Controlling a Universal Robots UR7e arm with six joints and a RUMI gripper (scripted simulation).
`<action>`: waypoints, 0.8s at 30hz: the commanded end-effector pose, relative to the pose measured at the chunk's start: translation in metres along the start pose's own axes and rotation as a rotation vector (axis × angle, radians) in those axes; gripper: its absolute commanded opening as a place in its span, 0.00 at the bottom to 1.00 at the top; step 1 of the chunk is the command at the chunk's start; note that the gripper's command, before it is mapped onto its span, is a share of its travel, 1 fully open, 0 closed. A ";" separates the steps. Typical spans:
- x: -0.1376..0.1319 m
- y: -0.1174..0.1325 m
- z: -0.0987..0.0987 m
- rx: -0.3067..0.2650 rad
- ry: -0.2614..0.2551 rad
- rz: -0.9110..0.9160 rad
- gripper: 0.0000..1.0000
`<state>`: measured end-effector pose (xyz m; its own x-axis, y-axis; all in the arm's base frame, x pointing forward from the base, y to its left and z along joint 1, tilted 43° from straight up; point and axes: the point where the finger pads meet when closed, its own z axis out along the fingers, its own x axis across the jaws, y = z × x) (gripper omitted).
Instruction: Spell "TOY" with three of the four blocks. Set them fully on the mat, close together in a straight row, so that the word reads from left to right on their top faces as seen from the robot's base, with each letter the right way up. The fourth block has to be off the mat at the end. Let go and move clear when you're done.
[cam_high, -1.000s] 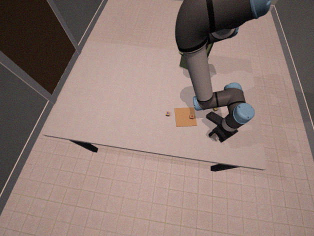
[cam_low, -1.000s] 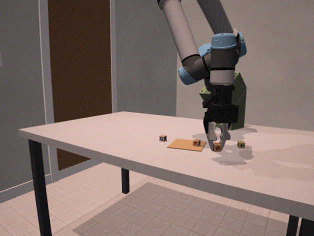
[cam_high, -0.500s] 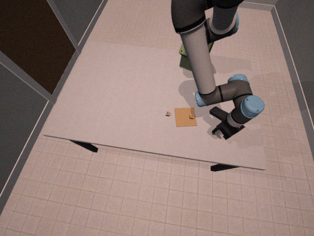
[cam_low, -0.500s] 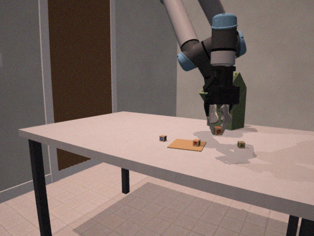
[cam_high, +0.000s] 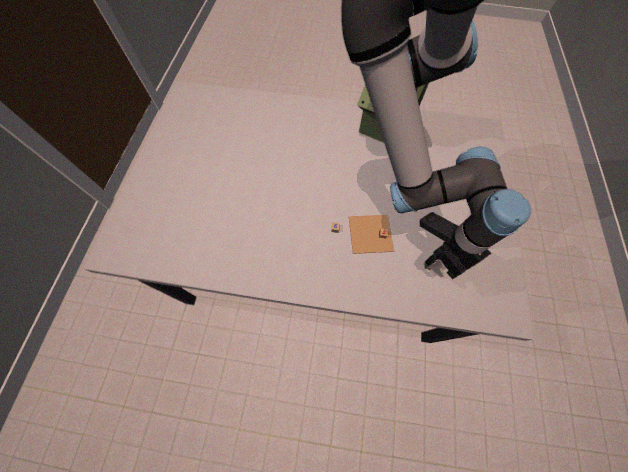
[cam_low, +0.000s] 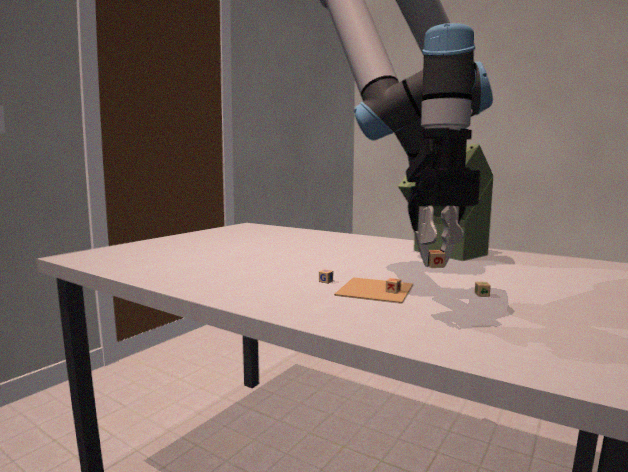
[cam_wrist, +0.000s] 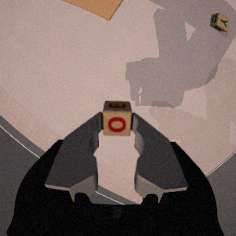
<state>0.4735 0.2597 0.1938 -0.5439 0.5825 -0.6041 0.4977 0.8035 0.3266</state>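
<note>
My gripper (cam_high: 438, 268) (cam_low: 437, 253) (cam_wrist: 117, 114) is shut on the O block (cam_low: 436, 259) (cam_wrist: 117, 124) and holds it above the table, to the right of the orange mat (cam_high: 362, 244) (cam_low: 357, 289) (cam_wrist: 103, 8). Its red O faces the wrist camera. One block (cam_high: 383, 232) (cam_low: 392, 286) sits on the mat near its right edge, with a red letter on top and a red K on its side. A block (cam_high: 335, 227) (cam_low: 325, 276) with a blue G on its side lies left of the mat. The Y block (cam_low: 482, 289) (cam_wrist: 219, 22), with green letters, lies right of the mat, hidden in the top view.
The green stand (cam_high: 373, 126) (cam_low: 477, 218) is at the back of the table, behind the arm. The table's front edge (cam_high: 314, 306) runs in front of the mat and gripper. The arm's shadow falls on the table near the Y block.
</note>
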 end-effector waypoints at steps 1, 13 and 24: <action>0.000 0.000 0.000 -0.001 0.000 0.003 0.05; 0.000 -0.001 0.000 -0.001 0.000 0.031 0.05; -0.001 -0.005 0.000 0.000 0.001 0.118 0.05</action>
<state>0.4722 0.2568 0.1929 -0.5047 0.6427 -0.5764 0.5385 0.7562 0.3716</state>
